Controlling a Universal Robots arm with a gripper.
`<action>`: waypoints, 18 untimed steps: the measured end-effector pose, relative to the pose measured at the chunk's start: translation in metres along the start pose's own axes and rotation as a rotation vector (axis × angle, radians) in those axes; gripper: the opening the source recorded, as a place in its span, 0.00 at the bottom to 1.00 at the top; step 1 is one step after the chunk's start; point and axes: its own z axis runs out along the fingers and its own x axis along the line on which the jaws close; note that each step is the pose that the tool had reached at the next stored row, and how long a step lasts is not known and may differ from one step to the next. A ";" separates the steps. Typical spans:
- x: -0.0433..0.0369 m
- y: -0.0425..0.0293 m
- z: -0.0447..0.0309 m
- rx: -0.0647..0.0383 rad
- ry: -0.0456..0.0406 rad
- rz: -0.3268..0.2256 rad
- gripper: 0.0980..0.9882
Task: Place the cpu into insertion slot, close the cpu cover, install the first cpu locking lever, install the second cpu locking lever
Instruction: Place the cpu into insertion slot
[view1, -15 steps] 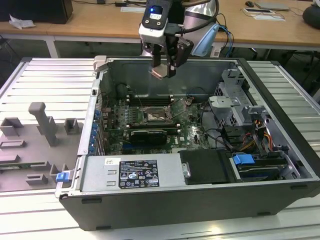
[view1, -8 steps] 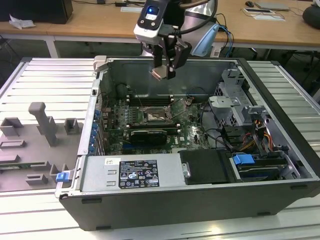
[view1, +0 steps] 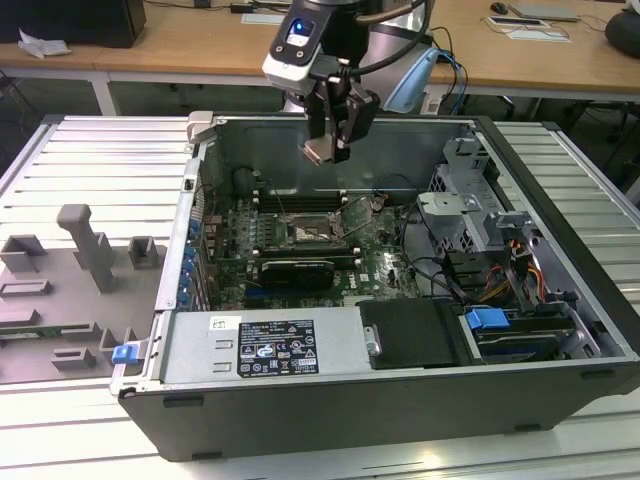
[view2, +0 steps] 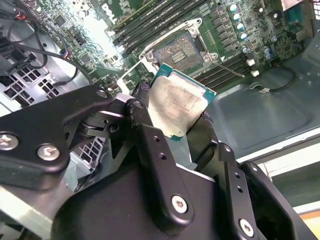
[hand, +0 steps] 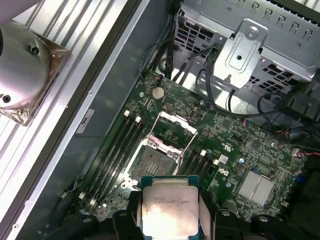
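My gripper (view1: 326, 150) hangs above the open computer case, shut on the cpu (view1: 317, 151), a flat square chip with a pale metal top. In both wrist views the cpu (view2: 179, 101) (hand: 168, 205) sits clamped by its edges between the black fingers (view2: 141, 112). The insertion slot (view1: 313, 232) (view2: 178, 49) (hand: 152, 162) lies below on the green board, dark centre exposed and nothing in it. The cpu cover (hand: 176, 122), a silver frame with a square window, is swung up and back from the slot. The chip is well above the socket, not touching it.
Black memory slots (hand: 116, 150) flank the socket on both sides. A long black card (view1: 297, 270) lies in front of it, with a power supply (view1: 260, 345) nearer still. A metal drive cage (view1: 470, 215) and cables (view1: 430, 270) fill the exterior view's right. Grey fixtures (view1: 90, 250) stand outside the case.
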 end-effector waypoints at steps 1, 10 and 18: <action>0.0000 0.0000 0.0008 0.000 0.0000 0.000 0.50; -0.0002 -0.0006 0.0071 -0.002 -0.0149 0.165 0.50; -0.0003 -0.0012 0.0149 -0.004 -0.0273 0.306 0.50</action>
